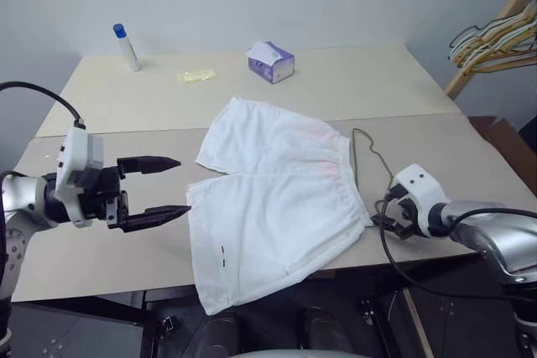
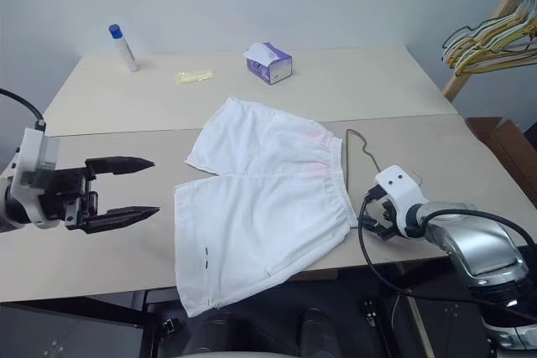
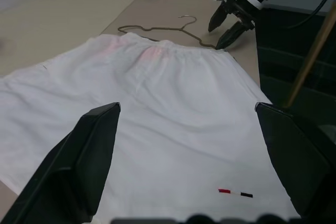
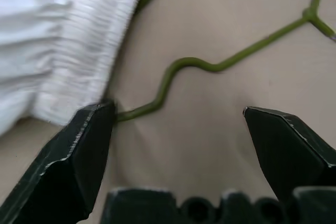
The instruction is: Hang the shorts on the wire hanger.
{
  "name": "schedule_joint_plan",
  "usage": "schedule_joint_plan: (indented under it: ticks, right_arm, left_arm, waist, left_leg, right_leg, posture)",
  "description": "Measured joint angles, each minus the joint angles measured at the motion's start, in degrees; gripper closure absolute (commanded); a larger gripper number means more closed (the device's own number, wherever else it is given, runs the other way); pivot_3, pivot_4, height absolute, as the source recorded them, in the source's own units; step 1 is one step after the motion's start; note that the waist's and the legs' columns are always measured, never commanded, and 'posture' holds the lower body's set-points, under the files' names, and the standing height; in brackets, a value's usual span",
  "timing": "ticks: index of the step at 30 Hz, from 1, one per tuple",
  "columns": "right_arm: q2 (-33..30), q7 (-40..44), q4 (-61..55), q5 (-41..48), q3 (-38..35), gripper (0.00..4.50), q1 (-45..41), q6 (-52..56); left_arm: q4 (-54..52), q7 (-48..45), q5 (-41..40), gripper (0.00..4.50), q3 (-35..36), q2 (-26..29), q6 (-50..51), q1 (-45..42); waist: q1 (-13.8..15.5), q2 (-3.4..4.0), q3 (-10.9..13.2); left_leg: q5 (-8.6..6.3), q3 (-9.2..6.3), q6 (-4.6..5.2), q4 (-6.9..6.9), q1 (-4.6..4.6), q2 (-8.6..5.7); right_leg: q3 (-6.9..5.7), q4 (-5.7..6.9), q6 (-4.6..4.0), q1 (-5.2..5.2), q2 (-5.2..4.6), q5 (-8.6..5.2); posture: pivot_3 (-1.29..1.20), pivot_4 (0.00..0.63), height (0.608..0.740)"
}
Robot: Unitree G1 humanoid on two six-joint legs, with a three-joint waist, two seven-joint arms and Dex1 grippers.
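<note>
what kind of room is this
Probably a lab or test room set up for laundry practice: plain tables against a bare wall, shorts laid flat, and a bunch of hangers on a wooden rack.

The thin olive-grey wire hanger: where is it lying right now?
The thin olive-grey wire hanger lies flat on the beige table, to the robot's right, against the gathered waistband of the white cloth shorts and partly tucked under it, just ahead of the open right gripper.
</note>
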Motion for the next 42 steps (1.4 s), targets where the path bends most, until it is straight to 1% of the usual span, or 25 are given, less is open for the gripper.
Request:
schedule_joint_plan:
  ticks: [2, 5, 9, 15, 16, 17, 19, 20, 22, 24, 27, 30, 32, 35, 37, 42]
  right_arm:
    - [0.9, -0.6, 0.5, -0.6, 0.2, 0.00, -0.7, 0.3]
    - [1.9, -1.1, 1.3, -2.1, 1.4, 0.55, -2.1, 0.3]
    - [3.5, -1.5, 2.5, -3.5, 2.7, 1.88, -3.4, 0.3]
    - [3.6, -1.8, 6.0, -6.1, 3.0, 4.06, -4.8, 0.3]
    - [3.5, -1.9, 6.4, -6.8, 3.0, 4.35, -4.9, 0.2]
    - [3.5, -2.4, 6.8, -7.5, 2.8, 4.48, -4.9, 0.0]
    - [3.3, -3.2, 8.0, -8.8, 2.4, 4.48, -4.9, -0.6]
    - [3.1, -3.5, 8.7, -9.5, 2.2, 4.48, -4.9, -1.0]
    - [2.3, -4.1, 10.0, -11.1, 2.1, 4.48, -4.7, -2.6]
    - [0.8, -4.3, 10.7, -13.2, 1.9, 4.48, -4.0, -6.3]
    - [-1.7, -5.1, 11.1, -16.9, 0.8, 4.48, -1.8, -15.4]
    - [-3.1, -7.2, 12.1, -21.1, -1.3, 4.48, 1.4, -28.4]
    - [-4.0, -8.2, 12.6, -23.6, -2.8, 4.48, 3.3, -38.6]
    - [-7.4, -10.8, 14.5, -29.5, -3.2, 4.48, 4.8, -56.8]
    - [-10.4, -14.0, 17.6, -34.3, -3.4, 4.48, 4.6, -70.5]
    - [-13.6, -21.6, 24.9, -46.1, -2.3, 4.48, -0.2, -95.4]
  left_arm:
    - [-0.7, 1.2, -0.5, 0.03, -0.3, -0.6, 0.6, -0.4]
    - [-1.2, 2.4, -0.9, 0.00, -0.8, -1.0, 1.5, -0.7]
    - [-2.1, 2.9, -2.0, 0.00, -1.0, -1.1, 1.7, -1.2]
    - [-2.1, 4.0, -2.5, 0.00, -1.1, -1.1, 2.0, -1.2]
    - [-2.2, 4.3, -2.6, 0.00, -1.1, -1.2, 2.0, -1.2]
    - [-2.2, 4.8, -2.7, 0.00, -1.2, -1.5, 2.3, -1.4]
    - [-2.6, 6.2, -2.9, 0.00, -2.3, -2.7, 2.7, -2.5]
    - [-2.8, 6.9, -3.1, 0.00, -3.1, -3.4, 2.8, -3.2]
    - [-2.8, 8.4, -2.9, 0.00, -5.6, -4.8, 3.3, -5.4]
    - [-2.5, 10.3, -2.0, 0.00, -8.6, -6.9, 3.5, -8.2]
    - [-0.4, 14.2, 2.9, 0.00, -14.1, -11.4, 2.1, -12.6]
    - [3.0, 16.2, 6.0, 0.00, -17.4, -15.0, 0.9, -16.2]
    - [5.2, 16.7, 7.3, 0.00, -19.0, -17.2, 0.0, -18.7]
    - [8.7, 16.3, 8.9, 0.00, -20.9, -18.8, -0.4, -22.9]
    - [11.8, 15.7, 9.1, 0.00, -22.0, -18.9, 0.3, -26.6]
    - [17.9, 14.8, 11.5, 0.00, -23.2, -19.4, 1.3, -33.5]
  waist:
    - [-0.1, 0.00, 0.0]
    - [-0.2, -0.02, 0.0]
    - [-0.3, -0.05, 0.0]
    - [0.1, -0.05, 0.0]
    - [0.1, -0.05, 0.0]
    - [0.1, -0.05, 0.0]
    - [0.2, -0.07, 0.0]
    - [0.2, -0.07, 0.0]
    - [0.2, -0.06, 0.0]
    - [0.0, -0.05, 0.0]
    - [-0.3, -0.05, 0.0]
    - [-1.4, -0.03, 0.0]
    - [-1.8, -0.01, 0.0]
    - [-3.0, 0.03, -0.1]
    - [-3.7, 0.02, -0.1]
    - [-5.4, 0.06, -0.3]
  left_leg:
    - [0.00, -0.01, 0.00, 0.00, 0.01, 0.01]
    - [0.02, -0.02, -0.02, 0.01, 0.06, 0.03]
    - [0.05, -0.07, -0.05, 0.03, 0.11, 0.04]
    - [0.05, -0.09, -0.05, 0.11, 0.06, 0.00]
    - [0.04, -0.09, -0.04, 0.12, 0.05, 0.00]
    - [0.04, -0.10, -0.03, 0.12, 0.04, -0.01]
    - [0.03, -0.10, -0.03, 0.12, 0.01, -0.03]
    - [0.03, -0.10, -0.03, 0.12, 0.01, -0.04]
    - [0.03, -0.10, -0.03, 0.12, -0.01, -0.06]
    - [0.04, -0.08, -0.03, 0.12, -0.02, -0.07]
    - [0.05, -0.03, -0.05, 0.12, -0.02, -0.09]
    - [0.08, 0.01, -0.10, 0.12, -0.04, -0.10]
    - [0.11, 0.02, -0.15, 0.13, -0.04, -0.11]
    - [0.17, 0.04, -0.25, 0.17, -0.04, -0.11]
    - [0.20, 0.05, -0.30, 0.21, -0.02, -0.11]
    - [0.36, 0.00, -0.57, 0.40, -0.01, -0.06]
  right_leg:
    - [0.00, 0.00, 0.00, 0.02, 0.02, 0.00]
    - [0.00, 0.02, 0.02, 0.04, 0.04, -0.01]
    - [0.00, 0.03, 0.03, 0.11, 0.06, -0.04]
    - [-0.03, 0.01, -0.04, 0.14, 0.01, -0.03]
    - [-0.03, 0.00, -0.05, 0.14, 0.01, -0.02]
    - [-0.03, -0.01, -0.05, 0.14, 0.00, -0.02]
    - [-0.03, -0.02, -0.04, 0.14, -0.01, 0.00]
    - [-0.03, -0.02, -0.02, 0.14, -0.01, 0.02]
    - [-0.04, -0.01, -0.02, 0.13, 0.00, 0.04]
    - [-0.04, -0.02, 0.00, 0.12, 0.01, 0.05]
    - [-0.05, -0.02, 0.01, 0.13, 0.04, 0.05]
    - [-0.04, -0.02, 0.03, 0.13, 0.03, 0.05]
    - [-0.04, -0.03, 0.06, 0.13, 0.03, 0.06]
    - [-0.01, -0.01, 0.13, 0.13, 0.02, 0.04]
    - [0.02, 0.02, 0.31, 0.13, 0.03, -0.04]
    - [0.13, 0.08, 0.42, 0.14, 0.05, -0.02]
  posture:
    - [0.09, 0.098, 0.740]
    - [0.09, 0.100, 0.740]
    - [0.09, 0.102, 0.740]
    - [0.09, 0.101, 0.740]
    - [0.09, 0.101, 0.740]
    - [0.09, 0.101, 0.740]
    - [0.09, 0.101, 0.740]
    - [0.07, 0.089, 0.740]
    - [0.06, 0.087, 0.740]
    - [0.04, 0.085, 0.740]
    - [0.01, 0.071, 0.740]
    - [-0.01, 0.063, 0.740]
    - [-0.04, 0.042, 0.740]
    - [-0.04, 0.031, 0.740]
    - [-0.05, 0.025, 0.740]
    - [-0.04, 0.013, 0.740]
